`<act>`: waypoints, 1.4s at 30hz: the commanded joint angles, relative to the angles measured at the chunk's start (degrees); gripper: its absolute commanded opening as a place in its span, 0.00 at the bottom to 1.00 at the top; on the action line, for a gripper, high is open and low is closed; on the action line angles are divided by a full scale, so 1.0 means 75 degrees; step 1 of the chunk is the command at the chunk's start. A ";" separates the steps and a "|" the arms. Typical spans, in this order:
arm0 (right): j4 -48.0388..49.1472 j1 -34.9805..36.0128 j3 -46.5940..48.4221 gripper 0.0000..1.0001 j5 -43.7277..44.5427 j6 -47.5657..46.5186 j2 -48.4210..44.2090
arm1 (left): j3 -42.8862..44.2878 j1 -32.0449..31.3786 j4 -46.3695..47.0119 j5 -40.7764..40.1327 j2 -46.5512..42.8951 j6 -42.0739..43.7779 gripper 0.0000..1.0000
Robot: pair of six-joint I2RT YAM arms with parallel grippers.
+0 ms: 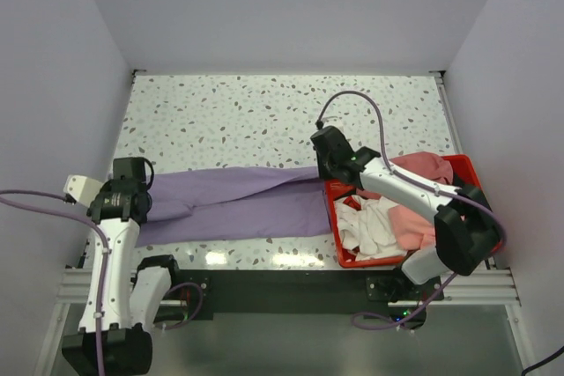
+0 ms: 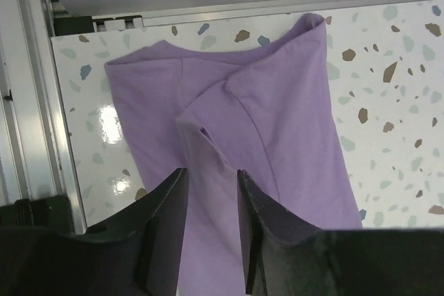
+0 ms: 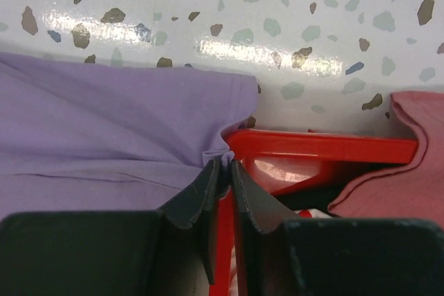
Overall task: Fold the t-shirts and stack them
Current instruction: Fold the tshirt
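A purple t-shirt (image 1: 238, 200) lies stretched in a long band across the speckled table between my two arms. My left gripper (image 1: 148, 204) is over its left end. In the left wrist view the fingers (image 2: 166, 220) stand apart, open, with the purple cloth (image 2: 277, 123) lying flat under and between them. My right gripper (image 1: 330, 175) is at the shirt's right end, by the basket's far-left corner. In the right wrist view it (image 3: 225, 164) is shut on a pinched fold of the purple shirt's edge (image 3: 104, 129).
A red basket (image 1: 338, 226) stands at the right, holding a white shirt (image 1: 370, 226) and a pink shirt (image 1: 419, 166) that drapes over its far rim. Its red rim (image 3: 319, 147) is right next to my right fingers. White walls surround the table.
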 commanded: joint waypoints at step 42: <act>-0.0315 0.1585 0.2502 0.99 -0.2377 -0.0468 0.2995 | -0.0071 0.0136 0.4173 0.2266 0.5138 0.2243 1.00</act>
